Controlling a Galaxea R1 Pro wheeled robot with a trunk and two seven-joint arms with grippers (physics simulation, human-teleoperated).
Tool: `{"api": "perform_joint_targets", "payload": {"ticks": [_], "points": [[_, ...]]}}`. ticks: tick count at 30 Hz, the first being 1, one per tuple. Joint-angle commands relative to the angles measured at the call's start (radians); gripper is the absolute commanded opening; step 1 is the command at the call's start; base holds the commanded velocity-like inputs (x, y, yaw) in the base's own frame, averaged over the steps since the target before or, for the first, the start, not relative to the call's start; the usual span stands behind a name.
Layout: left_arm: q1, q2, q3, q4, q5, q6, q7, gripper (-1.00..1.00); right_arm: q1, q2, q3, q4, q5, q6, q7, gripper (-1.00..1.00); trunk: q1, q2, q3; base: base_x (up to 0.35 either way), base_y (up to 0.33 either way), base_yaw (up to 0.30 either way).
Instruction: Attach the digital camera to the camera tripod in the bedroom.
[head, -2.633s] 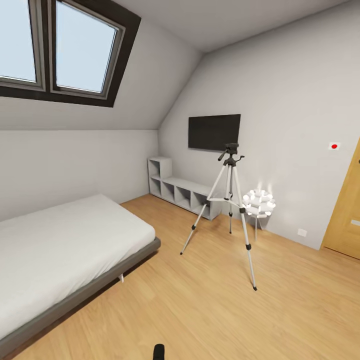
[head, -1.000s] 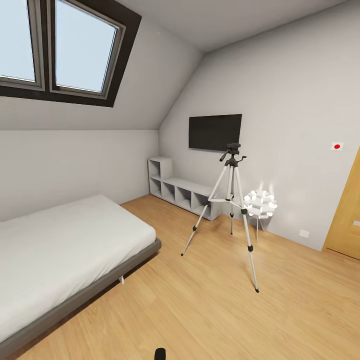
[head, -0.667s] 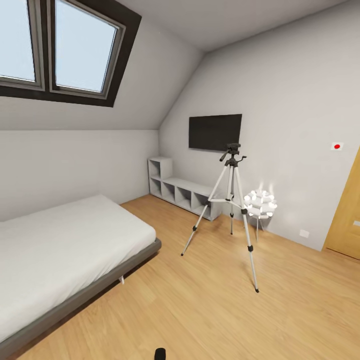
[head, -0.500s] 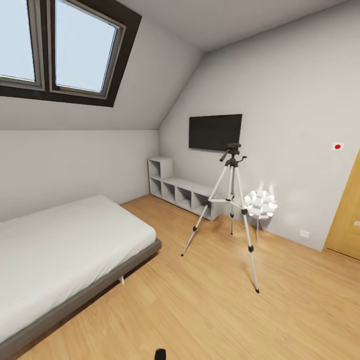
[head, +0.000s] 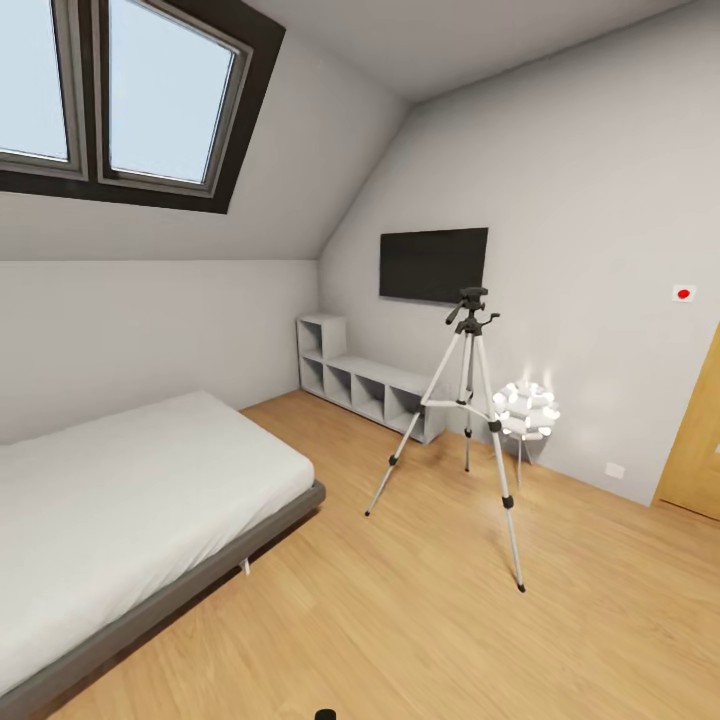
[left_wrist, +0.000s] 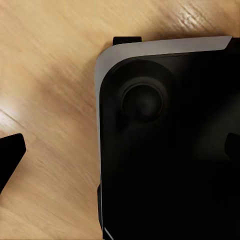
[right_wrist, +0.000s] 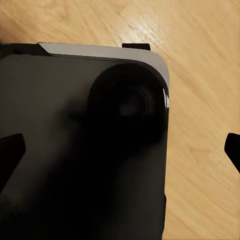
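Inspector: Presently, where is the camera tripod (head: 470, 400) standing?

Clerk: Upright on the floor (head: 420, 620), near the lamp (head: 525, 410), its head carrying nothing. Mounting is outstanding. Both grippers are hanging spread, grasping nothing.

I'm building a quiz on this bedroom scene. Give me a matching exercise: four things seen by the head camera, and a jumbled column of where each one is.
Things:
1. camera tripod
2. TV
3. bed
4. floor lamp

Places:
A. mounted on the wall
B. beside the tripod, near the wall
C. along the left wall, under the skylight
D. standing on the wooden floor, mid-room

Pairs: 1-D, 2-A, 3-C, 4-B
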Motion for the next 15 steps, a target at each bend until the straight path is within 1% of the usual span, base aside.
{"api": "perform_joint_targets", "payload": {"ticks": [1, 11, 15], "points": [[0.000, 0.000, -0.001, 0.000, 0.000, 0.000, 0.000, 1.00, 0.000, 0.000, 0.000, 0.000, 0.000, -0.003, 0.003, 1.00, 0.000, -0.001, -0.001, 0.005, 0.003, 0.000], [0.000, 0.000, -0.001, 0.000, 0.000, 0.000, 0.000, 1.00, 0.000, 0.000, 0.000, 0.000, 0.000, -0.004, 0.004, 1.00, 0.000, -0.001, -0.001, 0.001, 0.001, 0.000], [0.000, 0.000, -0.001, 0.000, 0.000, 0.000, 0.000, 1.00, 0.000, 0.000, 0.000, 0.000, 0.000, -0.004, 0.004, 1.00, 0.000, -0.001, 0.003, 0.000, 0.000, 0.000]]}}
